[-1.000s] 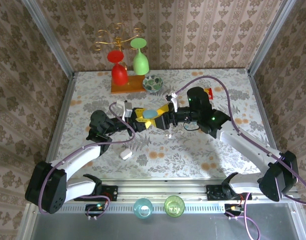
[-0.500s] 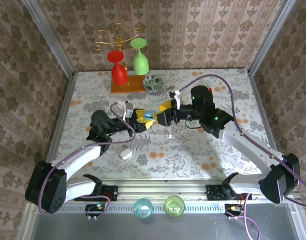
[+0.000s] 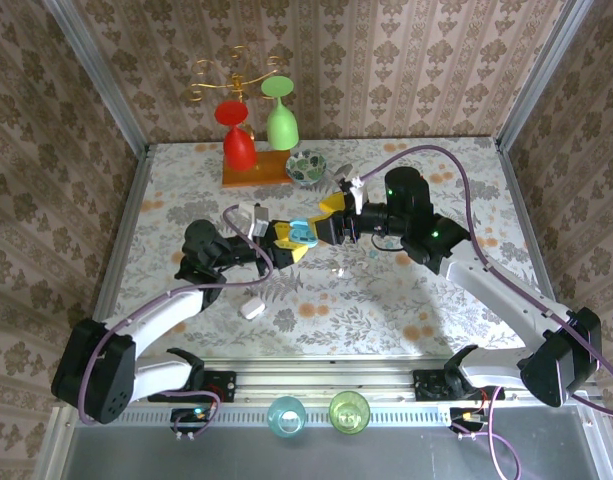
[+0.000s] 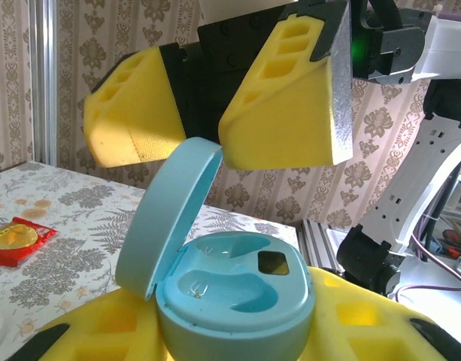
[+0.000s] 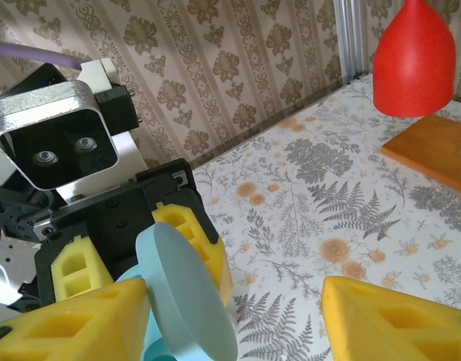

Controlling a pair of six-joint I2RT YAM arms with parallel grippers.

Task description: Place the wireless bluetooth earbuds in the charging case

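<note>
The light blue charging case [image 4: 238, 301] is sitting between my left fingers [image 3: 291, 243], and they are squeezing it tight from both sides. Its lid [image 4: 170, 214] is standing open and leaning back. I am looking into the two hollows inside, but I cannot tell if anything is sitting in them. A tiny whitish earbud [image 3: 338, 270] is lying on the counter [image 3: 386, 300] near the case. It is too small for me to see well.

My right fingers [image 3: 326, 218] are standing apart and holding nothing. They are hanging just over the open lid, and the lid's top edge is pointing at the gap between them. From my right wrist, the lid is looking very close to one finger, and the other finger is well apart from it. I cannot tell if the lid is touching that finger.

A white pebble case [image 3: 252, 308] is lying on the counter beside my left arm. A red packet [image 4: 19, 239] is lying flat farther off. At the back, a small patterned bowl [image 3: 306, 165] is sitting just beside a wooden base [image 3: 256, 172]. A red glass [image 3: 241, 150] and a green glass [image 3: 282, 125] are hanging upside down over that base.
</note>
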